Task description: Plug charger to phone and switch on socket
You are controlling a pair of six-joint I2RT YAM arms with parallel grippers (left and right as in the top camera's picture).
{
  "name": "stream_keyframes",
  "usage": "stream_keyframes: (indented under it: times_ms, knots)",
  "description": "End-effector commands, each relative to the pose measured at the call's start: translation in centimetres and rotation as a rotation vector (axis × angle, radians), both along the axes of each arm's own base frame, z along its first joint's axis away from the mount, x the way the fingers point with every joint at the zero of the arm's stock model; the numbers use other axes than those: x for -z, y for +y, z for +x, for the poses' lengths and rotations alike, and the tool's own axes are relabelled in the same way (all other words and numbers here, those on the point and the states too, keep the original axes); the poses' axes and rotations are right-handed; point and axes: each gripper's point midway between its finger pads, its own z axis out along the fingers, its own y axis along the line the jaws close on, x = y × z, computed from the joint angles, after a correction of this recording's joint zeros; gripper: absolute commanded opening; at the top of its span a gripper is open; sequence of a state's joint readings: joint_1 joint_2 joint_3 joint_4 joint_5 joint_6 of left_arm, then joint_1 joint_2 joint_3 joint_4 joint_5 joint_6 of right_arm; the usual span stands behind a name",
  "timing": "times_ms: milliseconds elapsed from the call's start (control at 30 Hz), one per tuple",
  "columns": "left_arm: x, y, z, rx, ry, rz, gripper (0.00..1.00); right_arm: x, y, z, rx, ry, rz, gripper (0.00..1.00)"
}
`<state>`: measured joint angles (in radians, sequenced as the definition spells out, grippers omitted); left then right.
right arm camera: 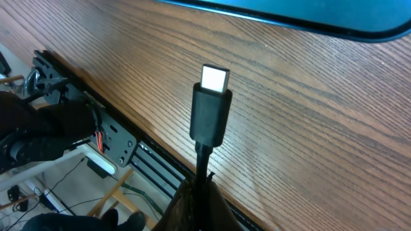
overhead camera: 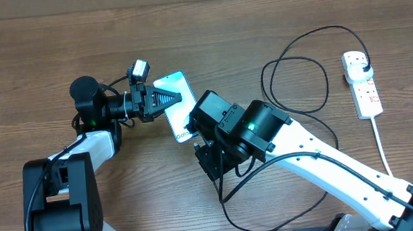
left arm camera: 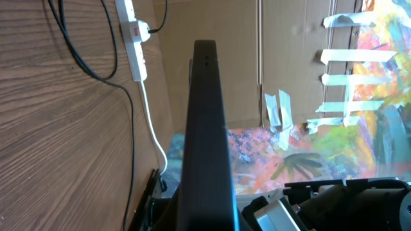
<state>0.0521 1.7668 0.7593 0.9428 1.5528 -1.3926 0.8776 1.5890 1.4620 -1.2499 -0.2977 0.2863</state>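
The phone point(overhead camera: 179, 110) lies screen-up with its bright blue screen showing, and its "Galaxy" end points toward the right arm. My left gripper point(overhead camera: 166, 100) is shut on the phone's left long side. In the left wrist view the phone point(left arm camera: 205, 128) shows edge-on as a dark bar between the jaws point(left arm camera: 205, 218). My right gripper point(overhead camera: 203, 153) is shut on the charger cable just behind its connector point(right arm camera: 210, 109). The connector tip points at the phone's edge point(right arm camera: 308, 16), a short gap away. The black cable point(overhead camera: 295, 84) loops to a white plug in the white socket point(overhead camera: 362, 83).
The socket's white cord point(overhead camera: 380, 143) runs toward the table's front edge at the right. The socket point(left arm camera: 131, 38) and black cable point(left arm camera: 83, 45) also show in the left wrist view. The cable trails in a loop point(overhead camera: 232, 216) under the right arm. The table's front edge point(right arm camera: 115, 128) is close.
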Motion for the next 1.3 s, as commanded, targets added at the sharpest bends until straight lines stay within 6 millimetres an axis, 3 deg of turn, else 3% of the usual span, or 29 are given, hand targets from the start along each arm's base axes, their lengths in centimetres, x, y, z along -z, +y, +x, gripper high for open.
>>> stream_keyframes:
  times_ms: [0, 500, 1267]
  knots:
    - [-0.6, -0.2, -0.1, 0.025, -0.058, 0.002, 0.04, 1.3, -0.1, 0.3, 0.009, 0.015, -0.037, 0.04]
    - [-0.6, -0.3, -0.3, 0.035, -0.160, 0.007, 0.04, 1.8, -0.2, 1.0, 0.016, -0.015, -0.059, 0.04]
    - [-0.5, -0.3, -0.3, 0.035, -0.150, 0.006, 0.04, 1.8, -0.2, 1.6, 0.022, -0.043, -0.064, 0.04]
